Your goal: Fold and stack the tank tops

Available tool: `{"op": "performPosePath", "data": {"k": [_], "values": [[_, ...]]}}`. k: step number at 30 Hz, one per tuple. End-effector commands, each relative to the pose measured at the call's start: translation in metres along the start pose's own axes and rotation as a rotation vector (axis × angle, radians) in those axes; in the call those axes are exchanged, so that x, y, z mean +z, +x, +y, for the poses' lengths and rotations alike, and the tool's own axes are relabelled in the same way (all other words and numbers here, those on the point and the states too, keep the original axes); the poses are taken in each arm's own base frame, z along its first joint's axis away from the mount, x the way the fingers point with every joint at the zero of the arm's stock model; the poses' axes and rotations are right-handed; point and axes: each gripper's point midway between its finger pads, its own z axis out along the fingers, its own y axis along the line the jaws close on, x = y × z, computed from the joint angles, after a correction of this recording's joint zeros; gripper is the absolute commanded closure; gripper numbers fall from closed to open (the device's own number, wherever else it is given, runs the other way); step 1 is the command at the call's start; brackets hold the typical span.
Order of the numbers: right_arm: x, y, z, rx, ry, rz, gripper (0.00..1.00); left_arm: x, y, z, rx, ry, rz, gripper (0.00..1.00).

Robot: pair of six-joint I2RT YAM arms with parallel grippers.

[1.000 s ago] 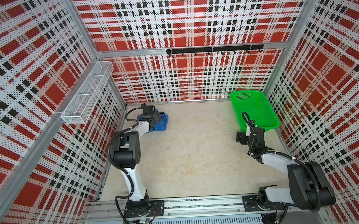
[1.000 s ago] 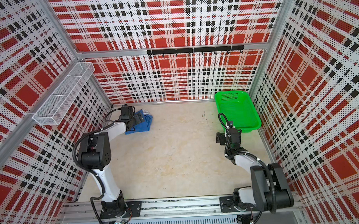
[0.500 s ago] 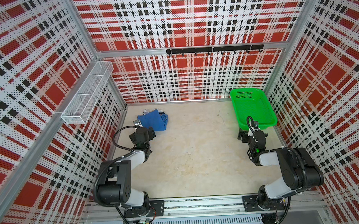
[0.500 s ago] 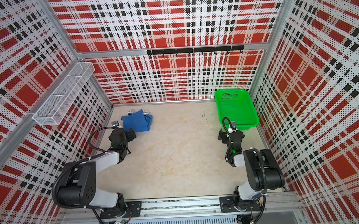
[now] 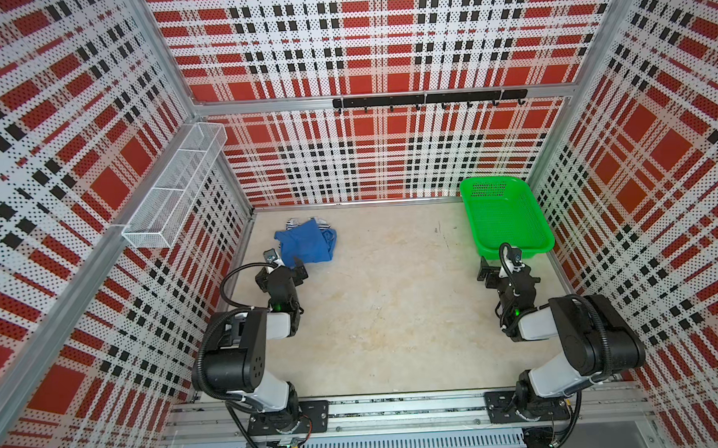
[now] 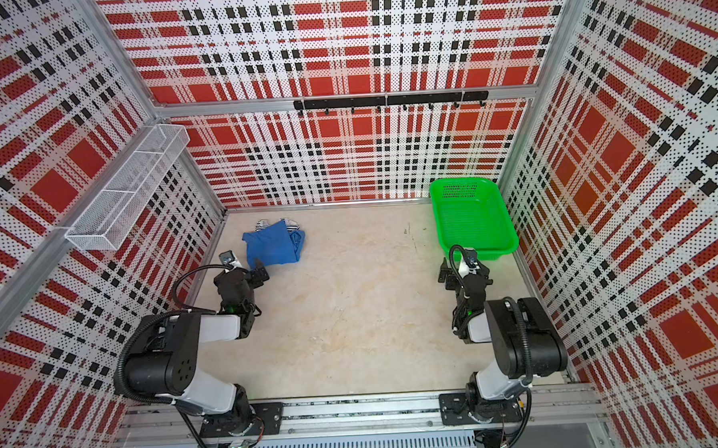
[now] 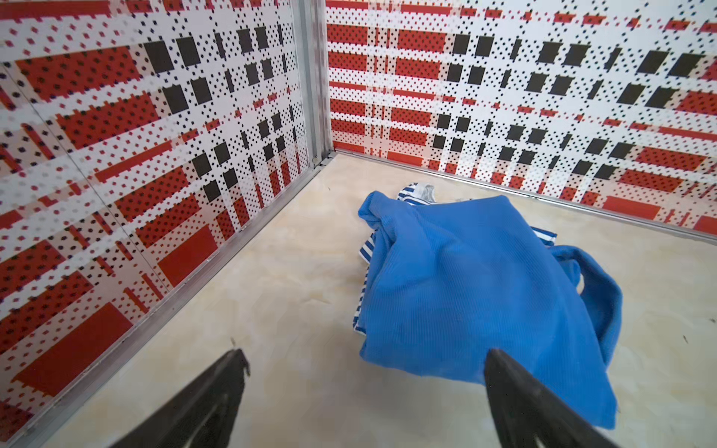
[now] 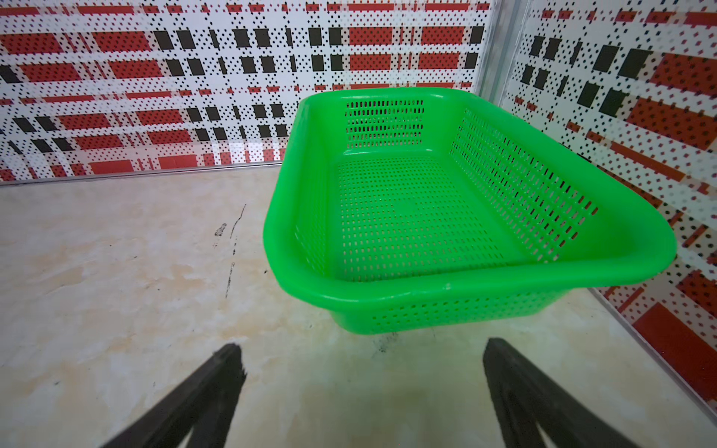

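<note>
By the left wall (image 5: 220, 227), blue top (image 5: 306, 246) overlies striped top (image 5: 293, 224)

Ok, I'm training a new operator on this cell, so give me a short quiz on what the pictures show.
1. What is inside the green basket?
2. Multiple choice: the blue tank top lies A) on the striped tank top, B) under it, C) apart from it.
3. True or false: the left arm has its jaws shut on cloth.
Key: 1 nothing; 2 A; 3 false, they stand open and hold nothing.
</note>
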Motion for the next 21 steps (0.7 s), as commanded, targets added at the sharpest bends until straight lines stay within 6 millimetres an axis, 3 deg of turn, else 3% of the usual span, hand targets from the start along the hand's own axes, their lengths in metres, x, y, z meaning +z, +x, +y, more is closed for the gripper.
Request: {"op": "performPosePath", "data": {"k": [1, 4, 21], "values": [[0.002, -0.013, 0.001, -0.008, 0.003, -0.049, 0.00, -0.020, -0.026, 0.003, -0.040, 0.019, -0.143, 0.02], [0.002, -0.013, 0.001, -0.009, 0.004, -0.048, 0.00, -0.035, -0.026, 0.010, -0.070, 0.020, -0.211, 0.02], [0.006, -0.011, 0.005, -0.027, 0.002, -0.034, 0.00, -0.039, -0.024, 0.009, -0.055, -0.004, -0.225, 0.02]]}}
